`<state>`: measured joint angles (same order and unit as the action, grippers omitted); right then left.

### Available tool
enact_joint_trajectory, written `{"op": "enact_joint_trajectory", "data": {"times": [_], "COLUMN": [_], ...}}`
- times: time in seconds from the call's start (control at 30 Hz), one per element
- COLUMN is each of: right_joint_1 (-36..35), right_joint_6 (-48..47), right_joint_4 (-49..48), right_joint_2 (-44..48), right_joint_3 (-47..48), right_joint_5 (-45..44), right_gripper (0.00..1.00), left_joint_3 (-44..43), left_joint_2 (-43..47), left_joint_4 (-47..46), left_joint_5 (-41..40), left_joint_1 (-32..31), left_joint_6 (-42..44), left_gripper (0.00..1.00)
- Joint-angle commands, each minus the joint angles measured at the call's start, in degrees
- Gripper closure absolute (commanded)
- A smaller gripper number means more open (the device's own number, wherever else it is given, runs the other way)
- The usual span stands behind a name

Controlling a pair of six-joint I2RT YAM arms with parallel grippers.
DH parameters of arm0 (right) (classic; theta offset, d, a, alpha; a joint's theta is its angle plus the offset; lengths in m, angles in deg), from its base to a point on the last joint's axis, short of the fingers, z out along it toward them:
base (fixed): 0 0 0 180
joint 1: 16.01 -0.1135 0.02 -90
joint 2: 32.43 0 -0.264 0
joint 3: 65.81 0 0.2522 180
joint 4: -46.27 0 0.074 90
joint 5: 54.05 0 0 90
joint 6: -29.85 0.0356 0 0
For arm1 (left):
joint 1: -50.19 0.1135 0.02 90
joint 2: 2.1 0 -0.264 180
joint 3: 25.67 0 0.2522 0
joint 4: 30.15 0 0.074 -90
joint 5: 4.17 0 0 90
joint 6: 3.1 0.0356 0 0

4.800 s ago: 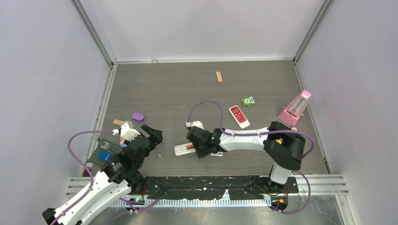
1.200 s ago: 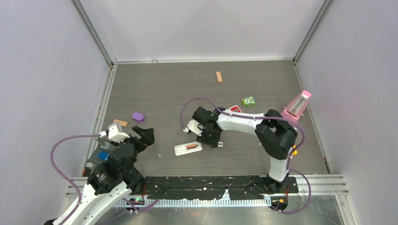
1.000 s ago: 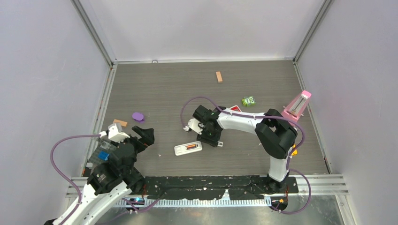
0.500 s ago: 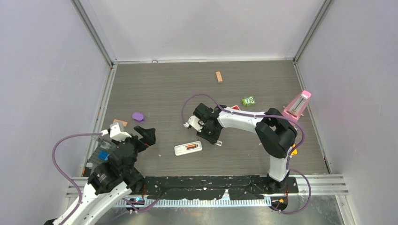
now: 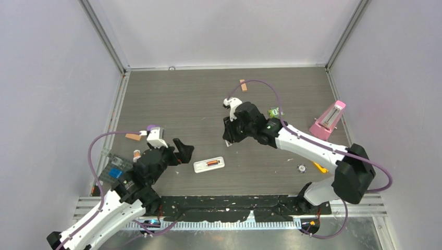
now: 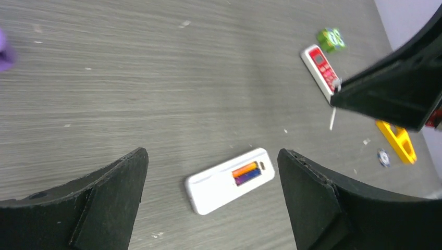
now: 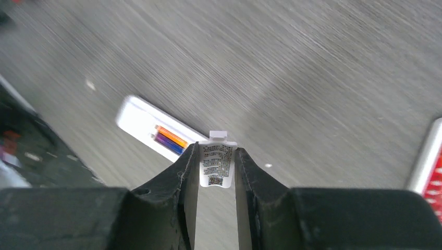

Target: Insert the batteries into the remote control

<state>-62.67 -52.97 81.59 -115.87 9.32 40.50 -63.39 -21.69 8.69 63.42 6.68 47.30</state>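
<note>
The white remote control (image 5: 208,164) lies back-up on the table with its battery bay uncovered. An orange and a dark purple cell, the batteries (image 6: 246,173), sit side by side in that bay; the right wrist view shows the batteries (image 7: 169,139) too. My right gripper (image 5: 229,136) hangs above and behind the remote, shut on a small white labelled battery cover (image 7: 217,164). Just left of the remote, my left gripper (image 5: 183,152) stands wide open, and its wrist view shows the remote (image 6: 224,182) between the fingers with nothing held.
A red-faced remote (image 6: 321,70) lies right of the white one, with a green toy (image 5: 275,112) beyond it. A wooden block (image 5: 243,85) is at the back, a pink metronome (image 5: 328,119) at right, and a yellow piece (image 5: 319,166) and small disc (image 5: 301,167) at front right. A purple disc (image 5: 151,127) is at left.
My right gripper closed on the battery cover, then lifted it up and toward the back. My left arm moved right, close to the remote, still open.
</note>
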Motion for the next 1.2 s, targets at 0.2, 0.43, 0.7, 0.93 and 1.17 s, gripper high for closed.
{"op": "enact_joint_trajectory", "data": {"times": [0.2, 0.43, 0.7, 0.93, 1.17], "right_joint_1": [-0.01, -1.0, -3.4, -3.95, -4.49], "right_joint_6": [59.89, 78.28, 89.3, 92.2, 93.94], "right_joint_4": [-26.67, -34.77, -33.3, -33.96, -33.35], "right_joint_2": [13.88, 20.04, 23.61, 23.36, 22.71], "right_joint_3": [-18.01, -29.65, -32.61, -32.96, -33.39], "right_joint_5": [-3.66, -7.56, -10.7, -9.6, -8.96], "right_gripper": [0.84, 0.85, 0.86, 0.84, 0.84], "left_joint_3": [4.53, 7.35, 6.55, 2.72, 1.99], "left_joint_2": [-8.51, -13.44, -19.45, -28.15, -31.27], "left_joint_4": [-30.3, -42.24, -48.44, -50.28, -53.12], "left_joint_5": [20.9, 26.79, 25.28, 25.4, 20.3], "left_joint_1": [-0.26, -2.28, -6.39, -8.35, -10.07], "left_joint_6": [-0.97, 1.08, 4.92, 4.44, 2.91], "left_gripper": [0.01, 0.03, 0.15, 0.28, 0.43]}}
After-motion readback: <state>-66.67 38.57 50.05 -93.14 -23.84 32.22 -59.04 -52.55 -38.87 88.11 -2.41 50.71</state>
